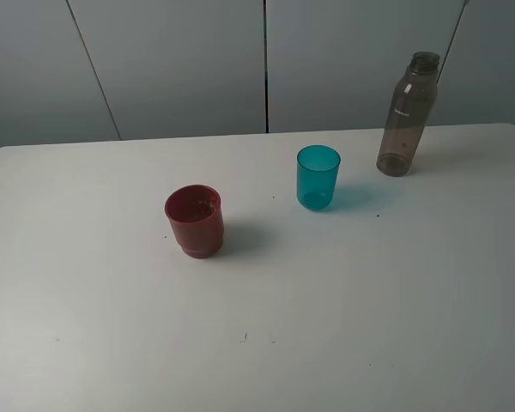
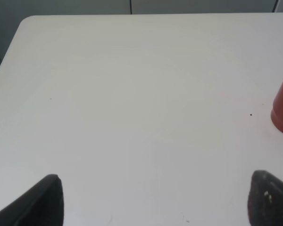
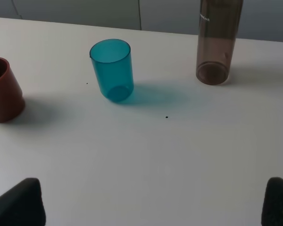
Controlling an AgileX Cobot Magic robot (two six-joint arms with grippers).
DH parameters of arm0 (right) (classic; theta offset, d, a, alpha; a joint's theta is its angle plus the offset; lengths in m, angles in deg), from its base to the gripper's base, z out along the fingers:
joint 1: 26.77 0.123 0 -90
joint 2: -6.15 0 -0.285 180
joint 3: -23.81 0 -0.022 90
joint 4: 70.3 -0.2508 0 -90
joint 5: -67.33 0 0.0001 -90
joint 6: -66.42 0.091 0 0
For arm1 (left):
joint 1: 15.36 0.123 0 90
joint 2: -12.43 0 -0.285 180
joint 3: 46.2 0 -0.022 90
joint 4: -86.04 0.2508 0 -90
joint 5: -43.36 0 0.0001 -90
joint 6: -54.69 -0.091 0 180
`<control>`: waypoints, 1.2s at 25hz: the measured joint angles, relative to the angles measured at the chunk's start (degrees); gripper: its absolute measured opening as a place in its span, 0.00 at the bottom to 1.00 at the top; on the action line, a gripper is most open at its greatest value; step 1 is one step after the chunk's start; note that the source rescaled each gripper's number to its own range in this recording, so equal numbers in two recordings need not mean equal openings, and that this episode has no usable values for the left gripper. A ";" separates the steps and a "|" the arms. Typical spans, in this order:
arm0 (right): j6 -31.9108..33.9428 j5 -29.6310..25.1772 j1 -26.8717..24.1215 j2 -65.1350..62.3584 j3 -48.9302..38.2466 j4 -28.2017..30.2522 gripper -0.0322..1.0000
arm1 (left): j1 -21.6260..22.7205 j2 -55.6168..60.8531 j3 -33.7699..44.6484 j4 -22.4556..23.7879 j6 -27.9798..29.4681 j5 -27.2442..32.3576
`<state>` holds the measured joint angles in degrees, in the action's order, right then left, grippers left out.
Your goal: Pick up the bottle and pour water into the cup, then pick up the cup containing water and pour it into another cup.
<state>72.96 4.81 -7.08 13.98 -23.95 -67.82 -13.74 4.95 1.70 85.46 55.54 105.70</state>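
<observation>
Bottle (image 1: pixel 405 116), smoky grey-brown and translucent, stands upright near the far right edge of the white bench (image 1: pixel 343 326). Just left of it and a little nearer sits the teal tumbler (image 1: pixel 318 178), upright. The dark red cup (image 1: pixel 194 221) stands further left, apart from both. Both sets of fingers (image 3: pixel 20 203) are spread wide over bare bench, gripping nothing; the left fingers (image 2: pixel 40 202) hover well clear of the red cup.
</observation>
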 joint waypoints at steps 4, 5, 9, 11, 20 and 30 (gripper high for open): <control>0.10 0.00 -5.69 -0.09 0.00 0.11 0.99 | 0.00 0.00 0.00 -0.03 0.00 0.00; -0.01 0.00 -7.42 -0.09 0.00 0.11 0.99 | 0.00 0.00 0.00 -0.03 0.00 0.00; -1.99 0.00 -12.98 -0.09 0.00 -0.78 0.99 | 0.00 0.00 0.00 -0.03 0.12 0.00; -2.80 0.00 -13.69 -0.09 0.00 -1.38 0.99 | 0.00 0.00 0.00 -0.03 0.12 0.00; -5.93 0.00 -13.84 -0.09 0.00 -3.30 0.99 | 0.00 0.00 0.00 -0.03 0.12 0.00; -5.26 0.00 -13.84 -0.09 0.00 -3.09 0.99 | 0.00 0.00 0.00 -0.03 0.12 0.00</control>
<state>67.70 4.81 -20.92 13.89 -23.95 -70.91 -13.74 4.95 1.70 85.43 55.66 105.70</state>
